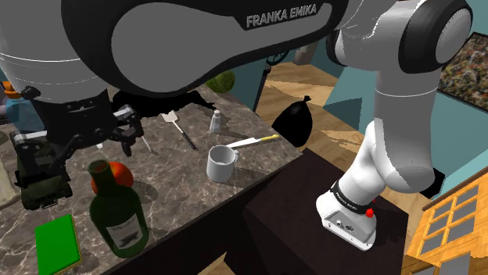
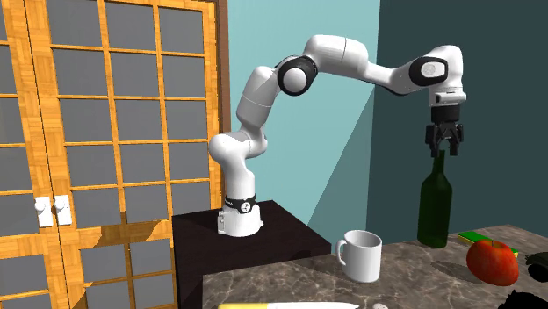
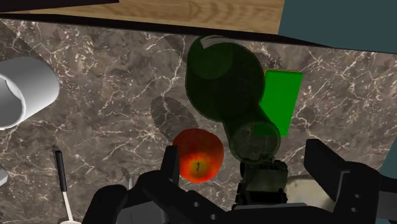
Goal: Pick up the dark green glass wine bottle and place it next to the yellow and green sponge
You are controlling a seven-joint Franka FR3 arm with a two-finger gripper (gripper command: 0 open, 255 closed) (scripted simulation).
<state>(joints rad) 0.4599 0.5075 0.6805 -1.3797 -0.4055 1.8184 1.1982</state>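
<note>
While the claw (image 2: 444,151) hangs open and empty, seemingly clear above the bottle (image 2: 434,211), wrist view shows the sponge (image 3: 283,95) beside it.

White arm (image 2: 342,57) in a high arch, pincer (image 2: 444,150) downward (black fingers (image 3: 321,159) apart)
</note>
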